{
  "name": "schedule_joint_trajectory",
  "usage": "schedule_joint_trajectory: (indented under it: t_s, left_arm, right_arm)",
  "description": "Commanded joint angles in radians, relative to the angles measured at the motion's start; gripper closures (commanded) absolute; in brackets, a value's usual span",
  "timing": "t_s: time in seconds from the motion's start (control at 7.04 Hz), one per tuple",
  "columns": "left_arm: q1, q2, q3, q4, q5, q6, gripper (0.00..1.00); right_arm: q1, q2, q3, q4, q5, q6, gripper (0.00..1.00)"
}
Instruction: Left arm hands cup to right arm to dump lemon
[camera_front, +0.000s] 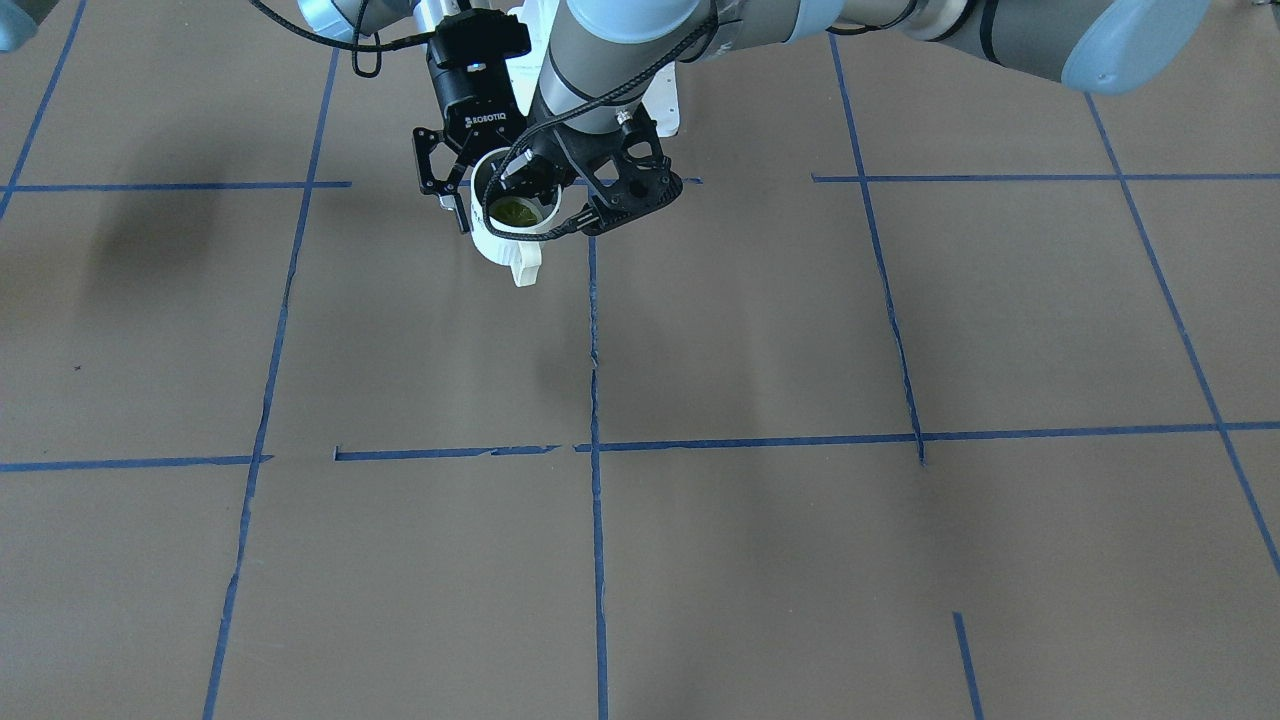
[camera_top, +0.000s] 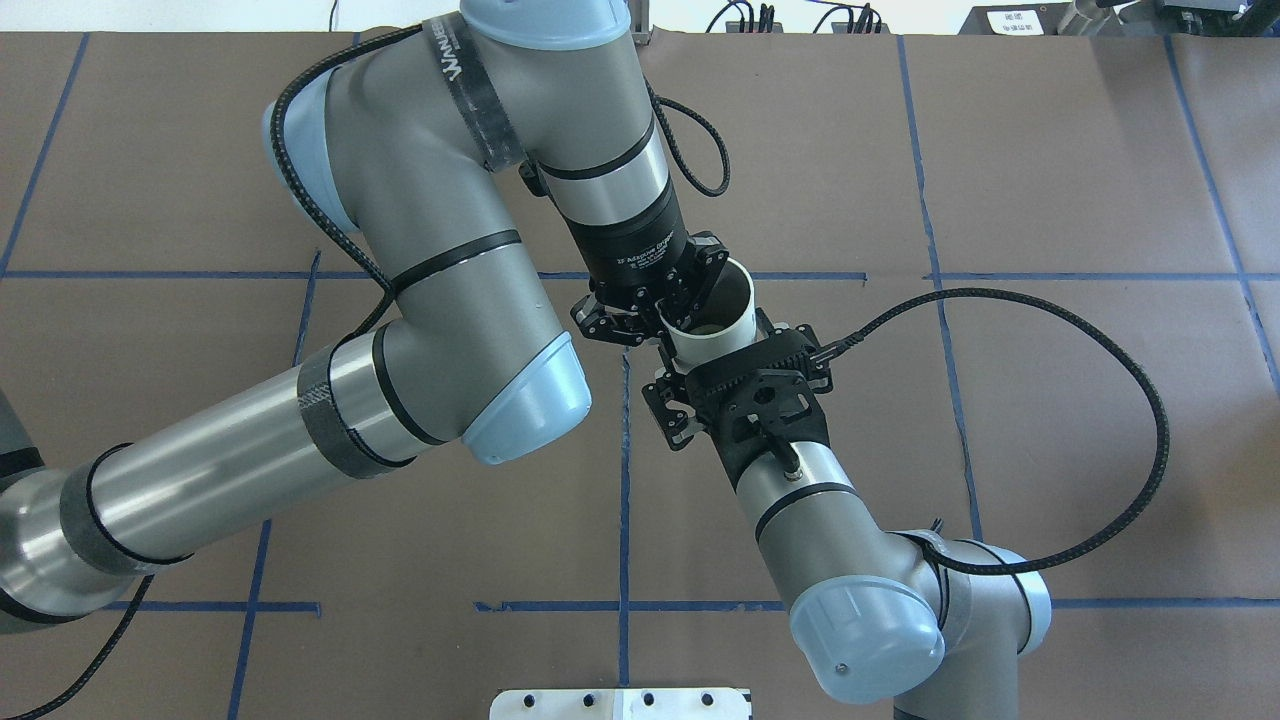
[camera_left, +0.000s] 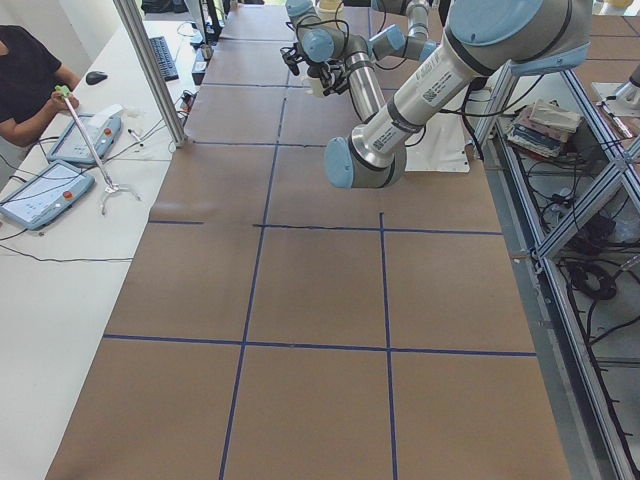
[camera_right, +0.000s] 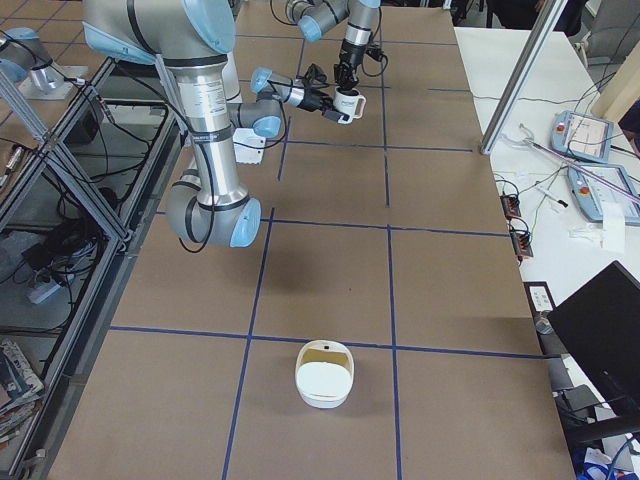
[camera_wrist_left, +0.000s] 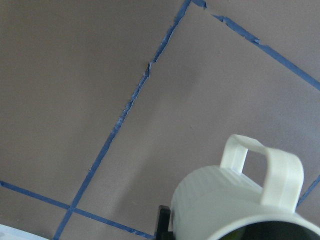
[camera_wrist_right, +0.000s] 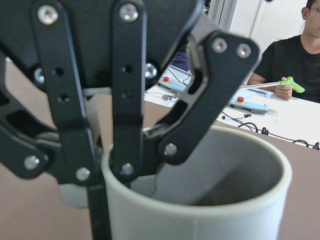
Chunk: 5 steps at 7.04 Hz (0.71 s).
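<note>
Cup, front view: one small white loop-handled mug, the cup (camera_front: 497, 245), hangs clear of the brown taped table (camera_front: 800, 330), between both claws.
Lemon, front view: one yellow-green fruit piece, the lemon (camera_front: 515, 212), lies inside the cup; tipping during the exchange would likely spill it early.
Left gripper, overhead: the boxy black linkage-fingered left gripper (camera_top: 665, 322) pinches the cup's rim, one finger inside, one outside; that thin hold may slip.
Right gripper, overhead: the black lattice-holed right gripper (camera_top: 740, 372) sits at the cup's wall; whether it has closed, I cannot tell. If the left lets go first, the cup drops.
Tub, right-side view: one white rounded tub (camera_right: 324, 385) on the table, well apart from the cup.
Count: two arms, two grippers.
</note>
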Motion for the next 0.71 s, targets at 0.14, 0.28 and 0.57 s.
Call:
schedule_joint_trajectory:
  t_s: [0.14,0.28,0.57]
  left_arm:
    - [0.002,0.000,0.001,-0.013,-0.033,0.003,0.22]
    - [0.002,0.003,-0.020,-0.015,-0.025,0.005,0.00]
    - [-0.026,0.009,-0.097,-0.010,-0.016,0.003,0.00]
  right_arm:
    - [-0.001,-0.009,-0.013,0.002,0.001,-0.001,0.70]
    - [-0.003,-0.010,-0.016,0.000,0.000,-0.001,0.73]
    - [-0.014,-0.021,-0.015,0.003,-0.002,0.000,0.73]
